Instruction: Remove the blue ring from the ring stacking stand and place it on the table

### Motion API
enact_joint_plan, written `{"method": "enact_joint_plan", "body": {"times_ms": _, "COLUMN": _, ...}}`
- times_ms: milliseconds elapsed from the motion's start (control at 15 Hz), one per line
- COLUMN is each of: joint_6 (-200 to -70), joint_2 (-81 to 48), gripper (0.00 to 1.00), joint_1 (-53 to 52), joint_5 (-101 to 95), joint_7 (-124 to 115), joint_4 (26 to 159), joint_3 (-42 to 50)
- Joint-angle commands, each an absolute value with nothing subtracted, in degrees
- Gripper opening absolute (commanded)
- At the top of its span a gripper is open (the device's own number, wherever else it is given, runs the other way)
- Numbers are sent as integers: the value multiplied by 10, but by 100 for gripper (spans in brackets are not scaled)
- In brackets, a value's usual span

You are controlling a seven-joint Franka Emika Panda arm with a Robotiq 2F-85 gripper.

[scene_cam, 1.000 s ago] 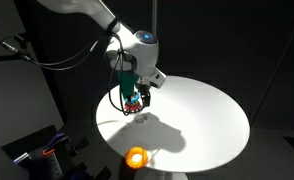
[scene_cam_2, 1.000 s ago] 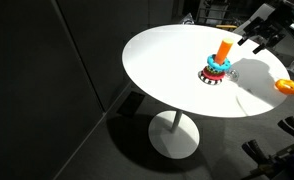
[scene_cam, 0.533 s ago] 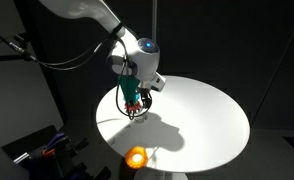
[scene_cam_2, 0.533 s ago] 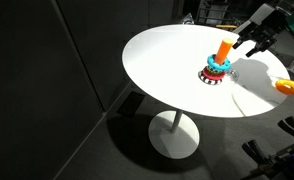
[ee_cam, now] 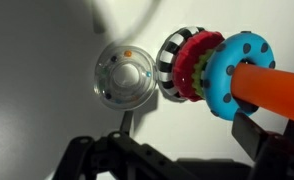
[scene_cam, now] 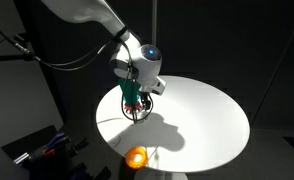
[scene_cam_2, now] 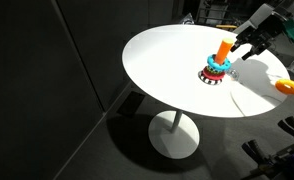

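Note:
The ring stacking stand stands on the round white table. Its orange peg carries a blue ring with dark dots on top. Under it are a green ring, a red ring and a black-and-white striped base. The stand also shows in an exterior view, mostly behind my gripper. My gripper is open, with one dark finger pad next to the blue ring and the peg. In an exterior view my gripper is right beside the peg top.
A clear dome with coloured beads lies on the table next to the stand's base. An orange ring lies near the table's edge and shows in both exterior views. Dark surroundings and cables lie off the table.
My gripper has moved in towards the stand and now sits close beside the peg. The rings and the orange ring on the table have not moved.

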State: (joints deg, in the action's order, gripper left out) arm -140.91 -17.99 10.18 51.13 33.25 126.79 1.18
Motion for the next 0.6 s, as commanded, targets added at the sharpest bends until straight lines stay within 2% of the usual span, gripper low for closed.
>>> {"method": "enact_joint_plan", "body": {"times_ms": 0, "joint_6": -1374, "joint_2": -186, "gripper": 100, "joint_1": 118, "joint_5": 533, "joint_7": 370, "joint_4": 1251, "joint_3": 5}}
{"method": "enact_joint_plan", "body": {"times_ms": 67, "joint_6": -1365, "joint_2": -186, "gripper": 100, "joint_1": 118, "joint_5": 537, "joint_7": 374, "joint_4": 1251, "joint_3": 6}}
{"method": "enact_joint_plan", "body": {"times_ms": 133, "joint_6": -1360, "joint_2": -187, "gripper": 93, "joint_1": 118, "joint_5": 541, "joint_7": 378, "joint_4": 1250, "joint_3": 7}}
{"method": "enact_joint_plan", "body": {"times_ms": 200, "joint_6": -1355, "joint_2": -188, "gripper": 92, "joint_1": 117, "joint_5": 543, "joint_7": 382, "joint_4": 1249, "joint_3": 8}}
{"method": "enact_joint_plan", "body": {"times_ms": 267, "joint_6": -1350, "joint_2": -189, "gripper": 83, "joint_1": 116, "joint_5": 544, "joint_7": 384, "joint_4": 1248, "joint_3": 9}}
{"method": "enact_joint_plan", "body": {"times_ms": 533, "joint_6": -1342, "joint_2": -197, "gripper": 85, "joint_1": 113, "joint_5": 543, "joint_7": 385, "joint_4": 1243, "joint_3": 9}}
